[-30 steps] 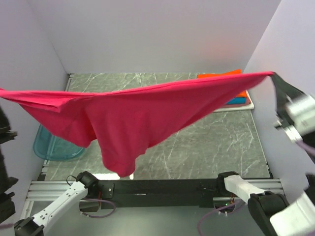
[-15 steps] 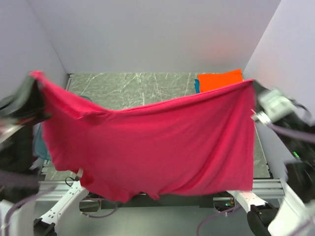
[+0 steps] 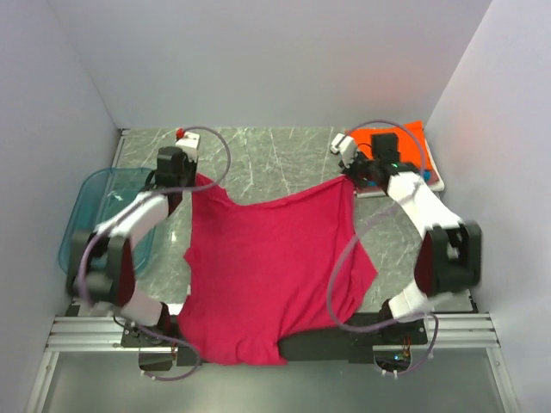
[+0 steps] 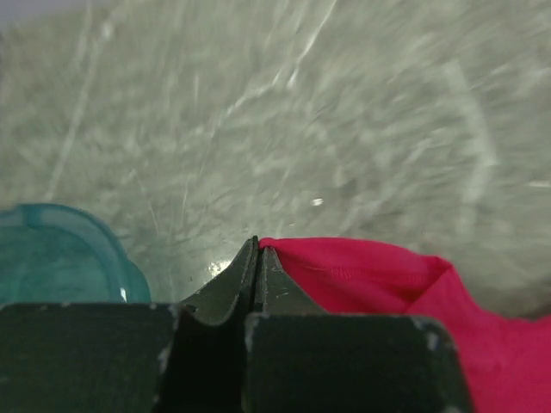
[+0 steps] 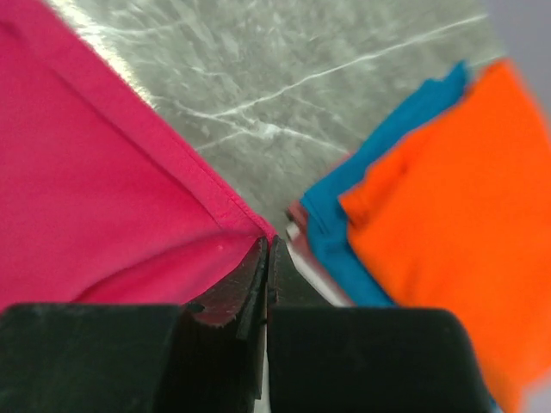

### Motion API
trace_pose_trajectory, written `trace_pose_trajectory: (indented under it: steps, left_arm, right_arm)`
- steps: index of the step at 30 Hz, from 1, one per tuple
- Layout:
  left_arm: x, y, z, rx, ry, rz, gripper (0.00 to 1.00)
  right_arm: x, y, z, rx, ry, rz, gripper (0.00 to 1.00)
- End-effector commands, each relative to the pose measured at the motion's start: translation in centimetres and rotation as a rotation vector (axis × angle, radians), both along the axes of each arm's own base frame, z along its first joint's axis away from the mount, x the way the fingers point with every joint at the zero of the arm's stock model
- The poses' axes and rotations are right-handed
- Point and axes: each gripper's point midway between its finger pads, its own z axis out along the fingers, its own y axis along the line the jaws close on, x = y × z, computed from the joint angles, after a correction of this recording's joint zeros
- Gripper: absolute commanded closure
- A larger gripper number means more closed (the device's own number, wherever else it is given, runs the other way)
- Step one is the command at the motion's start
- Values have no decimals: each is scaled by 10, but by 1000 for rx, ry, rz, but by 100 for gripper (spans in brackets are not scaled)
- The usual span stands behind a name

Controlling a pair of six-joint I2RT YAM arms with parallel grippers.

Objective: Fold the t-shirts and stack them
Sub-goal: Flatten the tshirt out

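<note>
The magenta-red cloth t-shirt (image 3: 267,275) is still airborne over the grey marbled desk (image 3: 258,155); left tool (image 3: 193,178) and right tool (image 3: 350,175) pinch its far corners. Folding may not begin yet.

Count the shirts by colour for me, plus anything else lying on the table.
Magenta-red shirt: 1
Orange shirt: 1
Blue shirt: 1
Pinkish shirt, edge only: 1
White shirt, edge only: 1
Blue plastic tray: 1
Total: 6
</note>
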Motion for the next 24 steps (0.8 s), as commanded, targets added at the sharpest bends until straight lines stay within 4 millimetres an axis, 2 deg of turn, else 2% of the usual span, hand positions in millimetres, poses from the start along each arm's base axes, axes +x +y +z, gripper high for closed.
trace_pose_trajectory:
  steps: [1,2,3,4,5,6,7,8,10,13,15,16,17,18,19,21,22,23,24]
  left_arm:
    - [62,19,-2,-38,-41,89,100]
    - [79,21,8,-37,-52,103,100]
    - [86,25,-1,-30,-18,119,100]
    - [95,30,-22,-20,22,138,100]
    - [105,32,-17,-20,7,144,100]
    - [111,34,-29,-12,26,149,100]
    - [116,38,-31,-10,29,157,100]
    - [124,40,-23,-10,12,162,100]
    - [132,44,-25,-12,11,166,99]
    - [136,47,-9,-40,-25,169,100]
    - [131,45,5,-62,-61,166,100]
    - [117,45,27,-83,-111,167,100]
    - [112,43,50,-98,-181,151,100]
    - [102,44,71,-107,-236,150,100]
    - [76,44,106,-156,-318,153,100]
    - [44,46,155,-182,-449,150,100]
    - [5,48,211,-213,-589,141,100]
    - [-16,50,219,-219,-628,143,100]
    - [-63,53,268,-244,-768,131,100]
  right_arm:
    - [68,12,19,-14,-151,-11,100]
    - [79,14,-9,-27,-93,-16,100]
    - [93,14,-5,-34,-105,-23,100]
    - [100,13,-10,-53,-99,-38,100]
    - [107,12,-27,-65,-70,-44,100]
    - [115,12,-23,-67,-81,-51,100]
    - [120,12,-25,-69,-79,-58,100]
    - [123,13,-33,-74,-65,-58,100]
    - [127,12,-32,-72,-65,-62,100]
    - [123,14,-33,-70,-59,-52,100]
    - [112,18,-21,-45,-53,-31,100]
    - [104,20,6,-30,-98,-20,100]
    - [94,23,13,-23,-107,-4,100]
    - [85,24,30,-14,-133,7,100]
    - [65,28,67,-1,-192,30,100]
    - [40,29,110,11,-263,54,100]
    - [23,32,125,22,-265,75,100]
    - [-2,30,175,37,-371,88,100]
    - [-21,29,189,40,-378,98,100]
